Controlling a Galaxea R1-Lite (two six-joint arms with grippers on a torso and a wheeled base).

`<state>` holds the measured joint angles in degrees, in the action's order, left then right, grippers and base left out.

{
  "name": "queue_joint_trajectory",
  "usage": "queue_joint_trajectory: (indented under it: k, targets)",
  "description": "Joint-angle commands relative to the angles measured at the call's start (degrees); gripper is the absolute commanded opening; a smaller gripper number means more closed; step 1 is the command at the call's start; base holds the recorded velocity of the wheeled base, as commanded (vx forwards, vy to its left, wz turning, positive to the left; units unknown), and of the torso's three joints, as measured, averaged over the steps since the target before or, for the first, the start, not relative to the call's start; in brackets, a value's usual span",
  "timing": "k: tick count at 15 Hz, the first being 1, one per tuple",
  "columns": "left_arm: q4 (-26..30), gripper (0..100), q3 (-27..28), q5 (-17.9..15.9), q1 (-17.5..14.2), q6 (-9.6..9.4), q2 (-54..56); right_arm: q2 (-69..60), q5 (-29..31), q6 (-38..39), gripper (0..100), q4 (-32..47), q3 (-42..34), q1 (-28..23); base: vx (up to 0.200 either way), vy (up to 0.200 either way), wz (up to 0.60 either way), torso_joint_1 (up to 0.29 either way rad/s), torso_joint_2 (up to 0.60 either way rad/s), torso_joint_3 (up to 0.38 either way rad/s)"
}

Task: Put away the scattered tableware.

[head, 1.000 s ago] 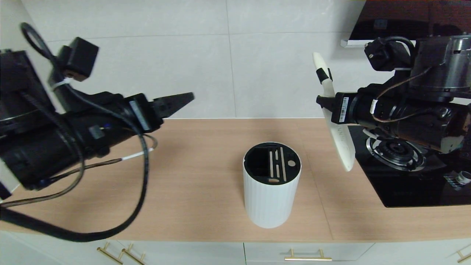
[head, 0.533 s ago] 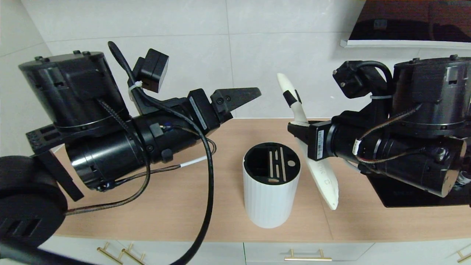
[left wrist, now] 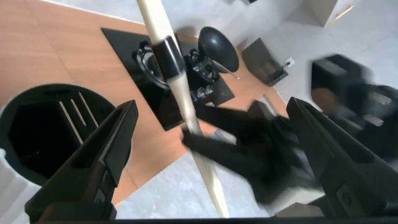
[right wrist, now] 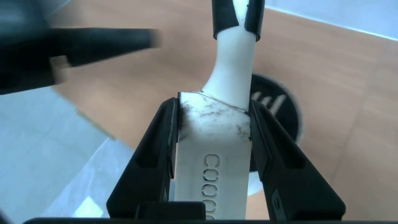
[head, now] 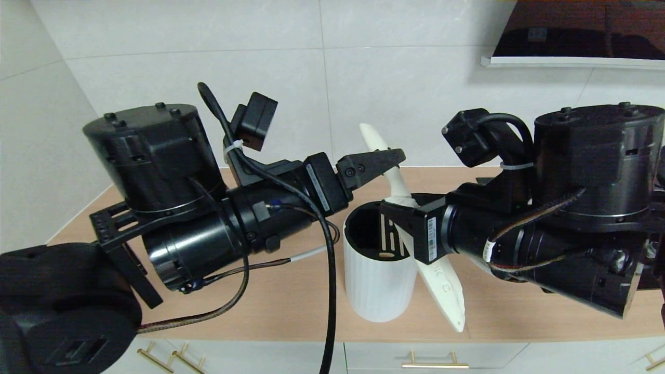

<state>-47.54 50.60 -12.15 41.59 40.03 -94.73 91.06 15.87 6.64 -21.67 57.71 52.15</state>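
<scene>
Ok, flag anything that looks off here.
The white knife in the right gripper hangs tilted, blade down, alongside the white holder and not in its slots. The blade carries dark smudges near the gripper.

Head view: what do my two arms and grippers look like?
Both are matte black with fat cylindrical wrist housings. The left gripper has tapered, wedge-shaped fingers, and a thick black cable loops under its wrist. The right gripper has a white barcode label on its side and a white zip tie on its camera cable.
</scene>
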Motion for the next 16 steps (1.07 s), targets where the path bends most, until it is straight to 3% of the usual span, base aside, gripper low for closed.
queue_joint_trajectory:
  k: [1, 3, 12, 13, 16]
  targets:
    - [-0.7, 100, 0.1, 1.4, 0.1, -1.1, -2.7, 0.3, 0.0, 0.0, 0, -0.1, -0.4, 1.2, 0.0, 0.0, 0.0, 0.0, 0.0, 0.0]
    - [-0.7, 100, 0.5, 2.7, 0.1, -1.98, -3.6, 0.2, 0.0, 0.0, 0, -0.2, -0.8, 2.0, 0.0, 0.0, 0.0, 0.0, 0.0, 0.0]
    - [-2.8, 100, 0.4, 3.9, 0.1, -1.98, -4.5, -0.6, 0.0, -0.1, 0, -0.4, -1.8, 4.1, 0.0, 0.0, 0.0, 0.0, 0.0, 0.0]
    - [-2.8, 0, 0.4, 3.9, 0.1, -1.98, -4.6, -0.6, -0.1, -0.1, 0, -0.4, -1.8, 4.1, 0.0, 0.0, 0.0, 0.0, 0.0, 0.0]
    - [-2.8, 0, 0.3, 3.9, 0.3, -1.98, -4.4, -0.5, -0.1, -0.1, 0, -0.4, -1.8, 4.1, 0.0, 0.0, 0.0, 0.0, 0.0, 0.0]
